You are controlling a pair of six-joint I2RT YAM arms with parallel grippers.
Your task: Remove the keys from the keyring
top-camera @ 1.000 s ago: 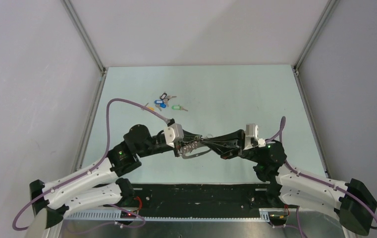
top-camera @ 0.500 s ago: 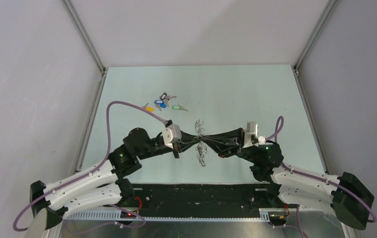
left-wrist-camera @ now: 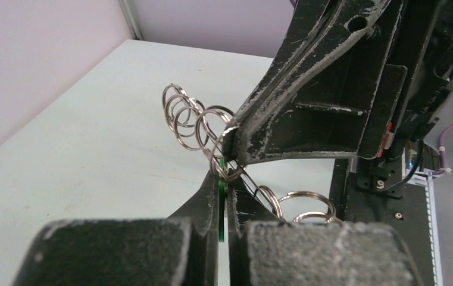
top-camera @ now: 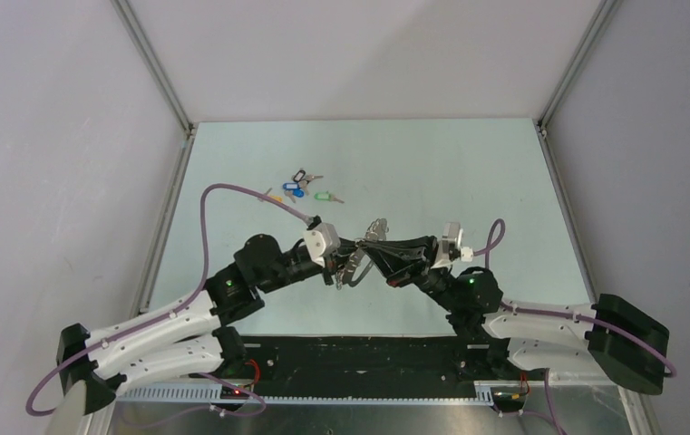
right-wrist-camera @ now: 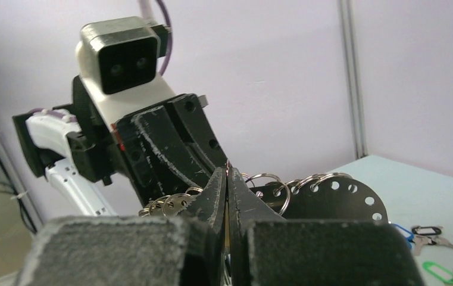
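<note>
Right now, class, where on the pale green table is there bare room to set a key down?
Bare: the right rear of the pale green table, from the small coloured plastic key tags to the right edge; also the strip before the black base rail. Crowded: mid-table, where the left gripper and right gripper clamp the silvery metal keyring.
</note>
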